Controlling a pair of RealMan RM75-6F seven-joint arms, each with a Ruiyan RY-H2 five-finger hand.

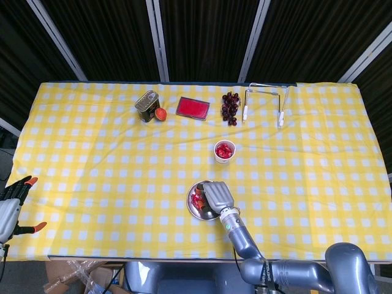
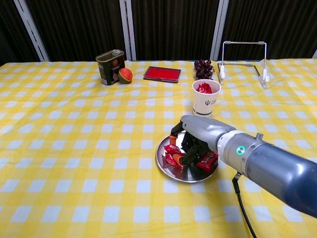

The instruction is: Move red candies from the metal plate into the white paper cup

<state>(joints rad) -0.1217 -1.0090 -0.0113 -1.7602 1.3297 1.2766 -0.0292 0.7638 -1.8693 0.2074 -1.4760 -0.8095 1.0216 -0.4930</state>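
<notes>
There was one metal plate (image 2: pixel 168 169), one white paper cup (image 2: pixel 205 103), one tin can (image 2: pixel 109 66), one red tray (image 2: pixel 162 74), one bunch of grapes (image 2: pixel 203 68) and one wire rack (image 2: pixel 244 60).

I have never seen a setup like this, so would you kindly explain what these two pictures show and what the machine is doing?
It is a two-armed robot with finger-bearing hands, steered by a person. One picture looks down from its head, the other forward from its chest. On the yellow checked table a metal plate holds red candies; behind it a white paper cup already has some inside. The right hand is down in the plate, its fingers curled among the candies; whether one is gripped is unclear. The left hand waits open at the table's edge. At the back lie a tin, grapes, a red tray and a wire rack.
</notes>
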